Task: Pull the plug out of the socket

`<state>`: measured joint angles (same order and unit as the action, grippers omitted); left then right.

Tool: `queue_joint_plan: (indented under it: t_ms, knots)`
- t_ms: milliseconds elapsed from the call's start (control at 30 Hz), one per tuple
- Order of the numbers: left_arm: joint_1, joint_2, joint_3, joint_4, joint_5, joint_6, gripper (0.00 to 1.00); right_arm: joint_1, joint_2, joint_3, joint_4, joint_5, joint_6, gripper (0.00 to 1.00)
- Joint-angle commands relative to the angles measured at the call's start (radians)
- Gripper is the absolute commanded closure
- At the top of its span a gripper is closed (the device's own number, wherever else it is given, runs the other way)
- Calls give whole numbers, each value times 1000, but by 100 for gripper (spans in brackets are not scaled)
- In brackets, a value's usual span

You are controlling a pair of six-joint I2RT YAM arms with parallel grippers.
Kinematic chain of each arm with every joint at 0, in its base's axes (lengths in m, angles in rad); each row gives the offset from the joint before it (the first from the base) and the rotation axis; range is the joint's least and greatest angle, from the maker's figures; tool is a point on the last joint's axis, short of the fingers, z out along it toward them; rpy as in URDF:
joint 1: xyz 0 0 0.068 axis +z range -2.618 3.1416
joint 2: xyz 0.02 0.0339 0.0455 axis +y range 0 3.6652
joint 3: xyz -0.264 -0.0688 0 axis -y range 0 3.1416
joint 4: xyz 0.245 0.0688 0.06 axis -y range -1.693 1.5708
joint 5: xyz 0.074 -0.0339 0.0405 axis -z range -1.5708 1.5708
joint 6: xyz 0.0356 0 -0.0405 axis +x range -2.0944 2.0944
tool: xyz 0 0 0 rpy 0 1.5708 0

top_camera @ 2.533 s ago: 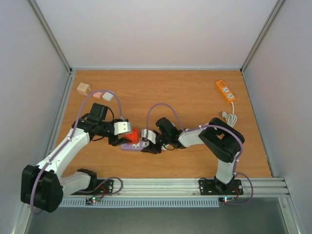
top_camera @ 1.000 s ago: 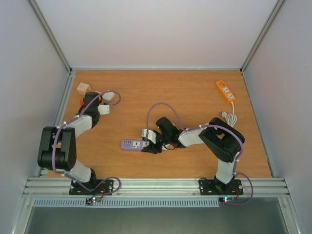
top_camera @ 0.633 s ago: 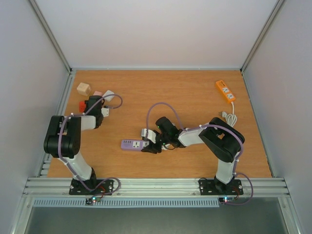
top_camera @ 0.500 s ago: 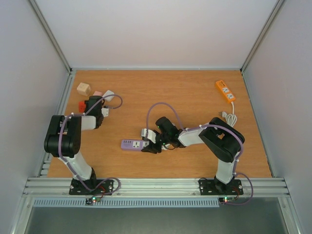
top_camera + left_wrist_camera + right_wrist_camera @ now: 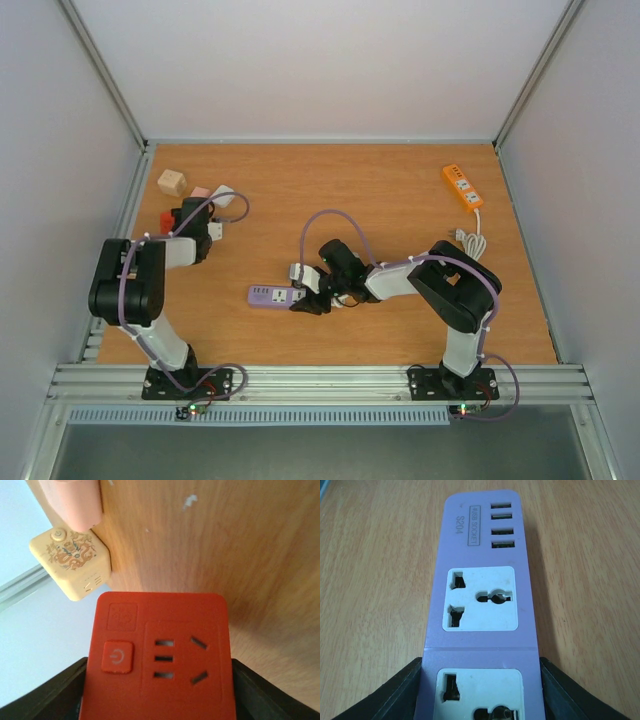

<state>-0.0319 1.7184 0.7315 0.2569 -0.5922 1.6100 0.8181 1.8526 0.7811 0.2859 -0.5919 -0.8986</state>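
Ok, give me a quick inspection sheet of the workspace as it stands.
Surface: wooden table, nothing spilled.
Job's things: red plug out of the purple socket strip; outlets in the right wrist view empty.
Clutter: beige cube, pink block, white cube, orange power strip.
Grippers: left gripper opening around the red plug beside the cubes; right gripper shut on the purple socket strip.
Cables: purple arm cables looped above the arms; orange strip's white cord bunched.
Surroundings: plain white walls, nothing seen.

Two power strips lie on the table [image 5: 350, 190]: one purple socket strip [image 5: 272, 296], one orange strip [image 5: 462, 187]; four small blocks: one red plug [image 5: 159, 655], one cream cube [image 5: 171, 182], one pink block [image 5: 199, 192], one white block [image 5: 224, 196]; two robot arms: left arm [image 5: 125, 290], right arm [image 5: 452, 290].
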Motion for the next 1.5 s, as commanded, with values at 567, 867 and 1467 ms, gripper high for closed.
queue_joint_plan:
  t_ms: [567, 867, 1467]
  knots:
    - [7, -191, 149, -532, 227, -256, 7, -10, 16, 12, -54, 42, 7, 57]
    - [8, -273, 240, -706, 404, -398, 0, -10, 8, 12, -60, 37, 4, 40]
    - [9, -478, 205, -720, 831, -901, 0, 20, 8, 122, -202, 139, 27, 18]
